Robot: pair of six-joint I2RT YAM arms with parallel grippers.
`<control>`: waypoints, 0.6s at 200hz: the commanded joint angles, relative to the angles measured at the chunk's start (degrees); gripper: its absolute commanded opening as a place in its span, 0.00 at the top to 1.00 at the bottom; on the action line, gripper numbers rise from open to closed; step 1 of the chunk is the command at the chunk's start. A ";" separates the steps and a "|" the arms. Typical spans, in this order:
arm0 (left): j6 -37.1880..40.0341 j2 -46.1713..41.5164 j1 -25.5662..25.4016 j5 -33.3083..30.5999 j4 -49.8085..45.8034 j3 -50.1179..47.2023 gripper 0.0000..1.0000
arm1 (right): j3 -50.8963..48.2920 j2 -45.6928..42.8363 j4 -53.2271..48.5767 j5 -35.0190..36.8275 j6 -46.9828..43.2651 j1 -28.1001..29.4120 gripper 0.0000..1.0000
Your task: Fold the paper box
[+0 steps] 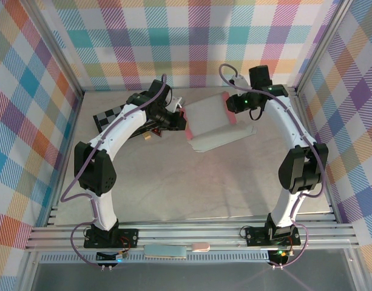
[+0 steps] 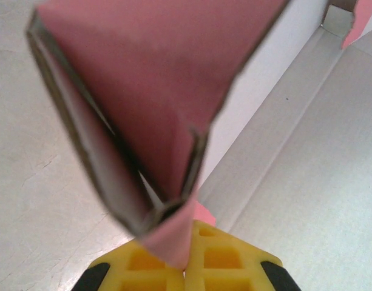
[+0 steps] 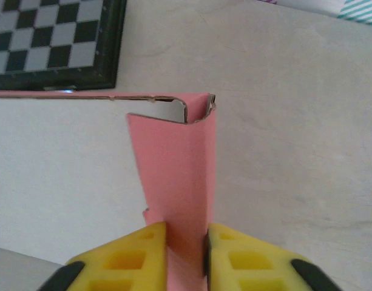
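The pale worktop point(image 1: 192, 188) lay beneath it all, and above its far middle hung the thin pink card paper box point(image 1: 209, 118), whitish inside, spread between the arms near the black-and-grey checkered board point(image 3: 46, 36). Light, springy stuff, I'd judge, easily creased, so best pinched at flap edges. The left claw point(image 2: 186, 270) was clamped tight on a pink corner flap; the right claw point(image 3: 187, 242) nipped an upright pink side wall. Overhead gave the whole sheet; the wrist views gave the layered corner folds.

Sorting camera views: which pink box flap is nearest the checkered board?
The flap in the left gripper, on the board side; the right gripper holds the one across the box.
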 commanded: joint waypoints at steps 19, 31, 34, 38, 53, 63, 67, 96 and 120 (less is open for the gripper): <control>1.86 -2.28 -1.03 2.39 1.07 -0.34 1.00 | -0.57 0.17 -0.73 4.94 1.54 2.55 1.00; 1.86 -2.34 -1.02 2.40 0.95 -0.50 1.00 | -2.00 -0.83 0.04 4.65 2.18 2.71 1.00; 1.86 -2.43 -1.02 2.43 0.98 -0.52 1.00 | -2.53 -1.12 0.30 4.44 2.25 2.75 1.00; 1.81 -2.45 -1.03 2.48 0.94 -0.67 1.00 | -3.16 -1.52 0.70 4.18 2.32 2.74 1.00; 2.02 -2.77 -1.02 2.49 0.99 -1.28 1.00 | -5.27 -2.54 1.42 3.10 2.00 2.67 0.98; 2.04 -3.17 -1.02 2.51 1.19 -1.92 1.00 | -5.89 -2.75 1.19 1.96 1.36 2.58 0.95; 2.10 -3.28 -1.03 2.51 1.28 -2.14 1.00 | -5.97 -2.74 0.93 1.47 1.08 2.54 0.95; 2.13 -4.60 -0.94 2.84 2.41 -3.99 1.00 | -6.56 -2.62 0.00 0.35 0.48 1.92 0.84; 2.21 -5.02 -0.76 3.07 2.40 -4.43 1.00 | -7.00 -2.32 -0.42 1.08 0.48 1.32 0.78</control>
